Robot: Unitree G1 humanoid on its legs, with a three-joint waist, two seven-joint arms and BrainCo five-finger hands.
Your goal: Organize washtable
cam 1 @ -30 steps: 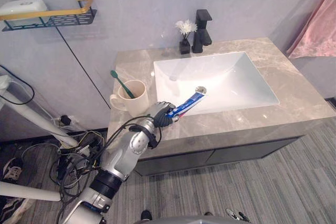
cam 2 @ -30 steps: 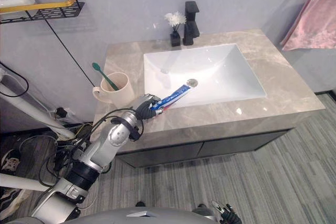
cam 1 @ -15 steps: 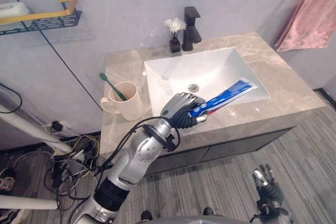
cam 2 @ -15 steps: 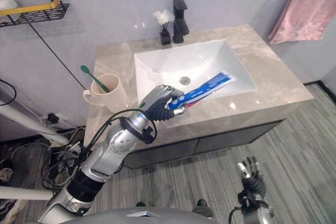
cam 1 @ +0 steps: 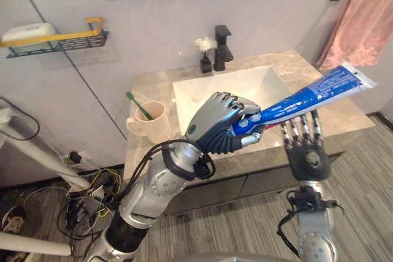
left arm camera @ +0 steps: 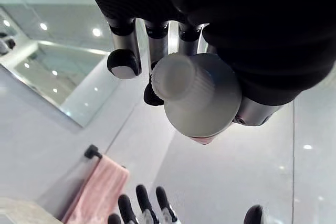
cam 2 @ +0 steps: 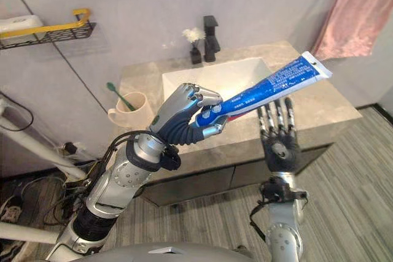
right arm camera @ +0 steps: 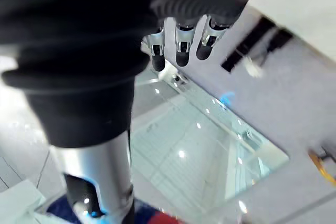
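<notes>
My left hand (cam 1: 218, 127) is raised high over the front of the washtable (cam 1: 153, 84), shut on the lower end of a blue toothpaste tube (cam 1: 307, 99). The tube slants up to the right; its white cap (left arm camera: 194, 95) shows between the curled fingers in the left wrist view. My right hand (cam 1: 305, 151) stands upright just under the tube's middle, fingers (right arm camera: 181, 48) straight and spread, holding nothing. A beige cup (cam 1: 150, 124) with a green toothbrush (cam 1: 138, 105) stands on the left of the counter.
A white sink (cam 1: 245, 87) is set in the marble counter, with a black faucet (cam 1: 222, 47) and a small flower vase (cam 1: 204, 53) behind it. A pink towel (cam 1: 362, 23) hangs at right. A wall shelf (cam 1: 58, 38) at left carries a white soap box (cam 1: 27, 32).
My left hand has lifted the toothpaste tube from the sink's front edge up high. My right hand has risen from just below the counter top's height to just below the tube. The camera has shifted.
</notes>
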